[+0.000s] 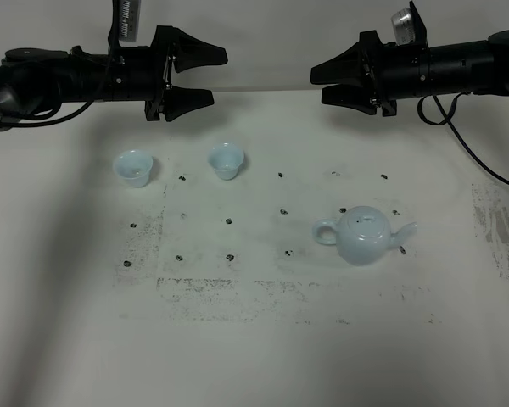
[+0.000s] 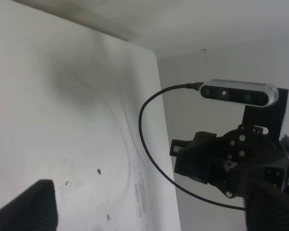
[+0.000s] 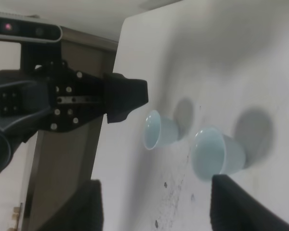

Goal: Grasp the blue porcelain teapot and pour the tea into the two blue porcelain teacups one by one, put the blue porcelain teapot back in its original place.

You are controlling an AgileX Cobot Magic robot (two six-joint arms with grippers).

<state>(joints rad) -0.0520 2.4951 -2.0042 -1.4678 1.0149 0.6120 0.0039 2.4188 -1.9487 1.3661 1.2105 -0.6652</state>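
Note:
The blue porcelain teapot [image 1: 365, 236] stands upright on the white table at the right of centre, with its handle to the left and its spout to the right. The two blue porcelain teacups stand upright at the back left: one [image 1: 134, 167] further left, one [image 1: 225, 160] nearer the middle. Both also show in the right wrist view [image 3: 159, 131] [image 3: 216, 154]. My left gripper [image 1: 216, 76] hangs open and empty above and behind the cups. My right gripper [image 1: 316, 83] hangs open and empty above and behind the teapot. The teapot is out of both wrist views.
The table [image 1: 254, 339] bears rows of small dark marks and scuffed patches. A black cable [image 1: 471, 153] hangs from the right arm over the table's right side. The left wrist view shows the right arm [image 2: 231, 159] and its camera; the right wrist view shows the left arm [image 3: 62, 103].

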